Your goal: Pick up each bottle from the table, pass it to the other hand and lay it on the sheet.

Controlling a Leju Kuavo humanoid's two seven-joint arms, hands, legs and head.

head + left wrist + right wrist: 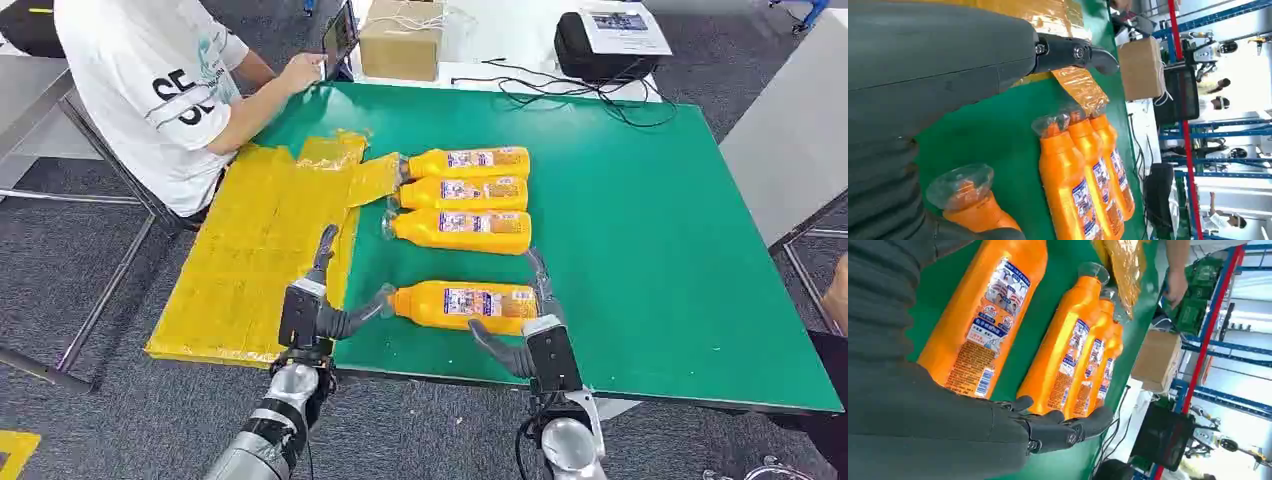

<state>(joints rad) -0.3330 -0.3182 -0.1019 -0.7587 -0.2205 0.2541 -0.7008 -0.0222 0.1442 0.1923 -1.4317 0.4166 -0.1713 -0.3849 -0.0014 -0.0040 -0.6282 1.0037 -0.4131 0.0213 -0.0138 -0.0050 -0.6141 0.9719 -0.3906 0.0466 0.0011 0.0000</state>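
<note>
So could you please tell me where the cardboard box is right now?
In the head view the cardboard box stands on the white table beyond the far edge of the green table, left of the black case.

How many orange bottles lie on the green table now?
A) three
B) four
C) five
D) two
B: three bottles lie side by side in a row, and a fourth bottle lies apart from them, nearer the robot, between the left hand and the right hand.
</note>
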